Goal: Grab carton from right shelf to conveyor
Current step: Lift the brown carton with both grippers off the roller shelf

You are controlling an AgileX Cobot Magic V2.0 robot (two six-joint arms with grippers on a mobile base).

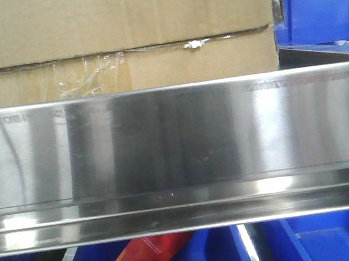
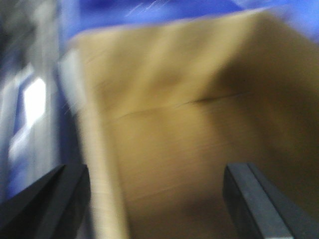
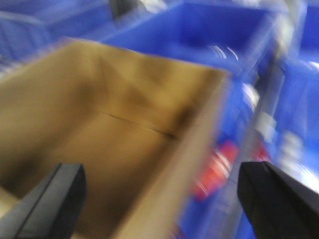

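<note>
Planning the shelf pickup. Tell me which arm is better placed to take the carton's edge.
Right, narrowly. The carton has an edge about midway between the open fingers of the right gripper; at the left gripper the edge lies close beside one finger. Both views are blurred.

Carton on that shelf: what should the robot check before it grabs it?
1. The carton sits behind the shelf rail: ok.
2. The left gripper is open, astride one carton edge: ok.
3. The right gripper is open, astride the other edge: ok.
4. Fingers touching the carton: cannot tell, wrist views blurred.
5. Enough room beside the blue bin: cannot tell.
</note>
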